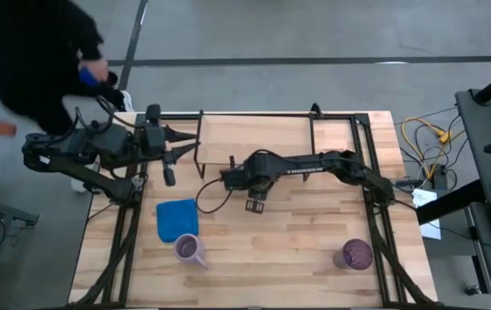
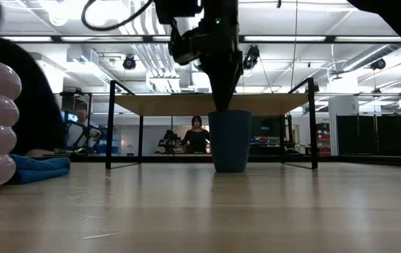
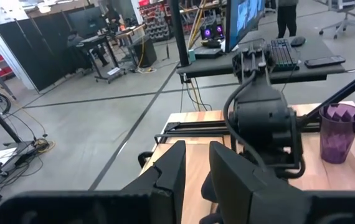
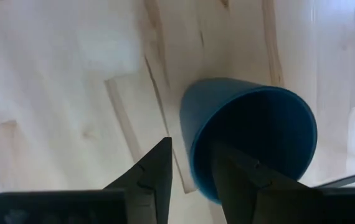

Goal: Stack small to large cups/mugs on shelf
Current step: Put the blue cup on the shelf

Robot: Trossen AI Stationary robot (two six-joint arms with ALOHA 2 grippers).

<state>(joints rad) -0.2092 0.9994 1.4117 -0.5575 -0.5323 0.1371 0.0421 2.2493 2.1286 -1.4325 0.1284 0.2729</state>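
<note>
The small dark blue cup point(image 2: 230, 140) stands upright on its base on the tabletop, in front of the shelf point(image 2: 214, 105). My right gripper point(image 2: 221, 98) comes down on it from above and hides it in the high view point(image 1: 255, 204). The cup's rim wall sits between the fingers in the right wrist view point(image 4: 193, 168). The lavender ribbed mug point(image 1: 189, 250) and the purple tumbler point(image 1: 357, 254) stand near the table's near edge. My left gripper point(image 1: 185, 138) waits at the shelf's left end with a narrow gap between its fingers. My right gripper has the blue cup's rim wall point(image 4: 197, 163) between its two fingers, one finger point(image 4: 233, 177) inside the cup and one point(image 4: 159, 168) outside. The fingers point down from above. The cup stands upright with its base on the table.
A flat blue cloth point(image 1: 177, 218) lies left of the cup, beside the mug. The shelf's black wire legs point(image 2: 108, 126) stand behind the cup. A person in dark clothes point(image 1: 30, 60) is at the table's far left corner. Cables lie off the table's right side.
</note>
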